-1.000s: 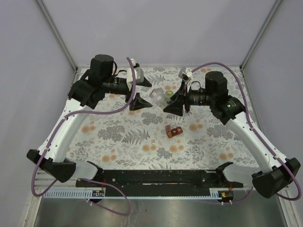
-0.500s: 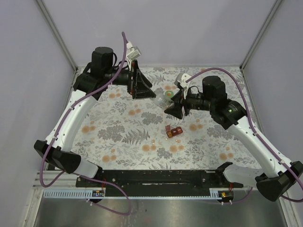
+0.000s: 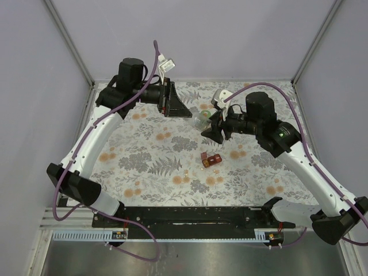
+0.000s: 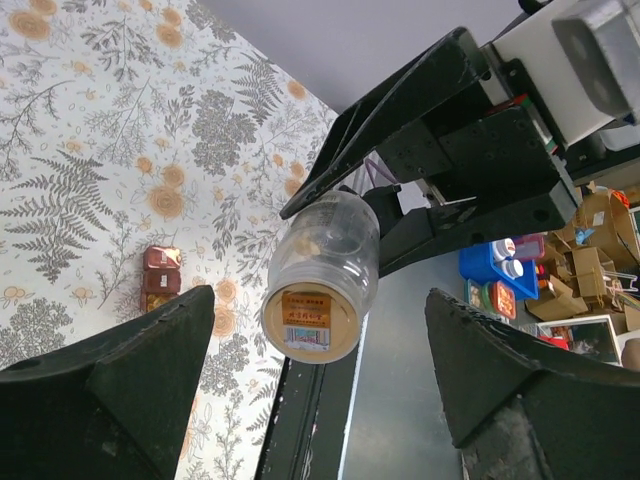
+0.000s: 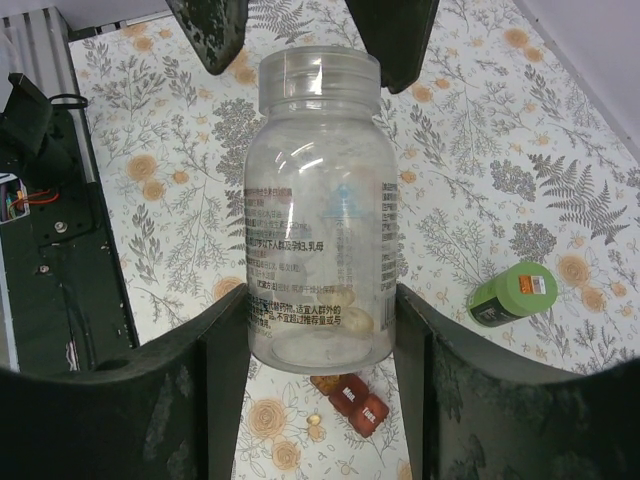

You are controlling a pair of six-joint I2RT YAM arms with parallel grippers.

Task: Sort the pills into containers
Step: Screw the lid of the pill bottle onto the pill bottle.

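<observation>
My right gripper (image 5: 322,300) is shut on a clear plastic bottle (image 5: 320,210), held off the cloth with a few pale pills (image 5: 351,318) at its bottom. Seen from above, the right gripper (image 3: 215,127) and the bottle (image 3: 201,118) are at the back middle. My left gripper (image 4: 318,293) is open and faces the bottle's tan labelled end (image 4: 310,322), a finger on either side and touching nothing. The dark-red pill box (image 5: 350,395) lies under the bottle, with one loose pill (image 5: 313,420) beside it. The green bottle (image 5: 512,293) stands upright.
The floral cloth (image 3: 149,167) covers the table. The pill box (image 3: 211,160) sits right of centre on it. A black rail (image 3: 190,215) runs along the near edge between the arm bases. White walls close in the back and both sides.
My left gripper has turned, so its open fingers now face the bottle's end. The right gripper has shifted slightly with the bottle still held.
</observation>
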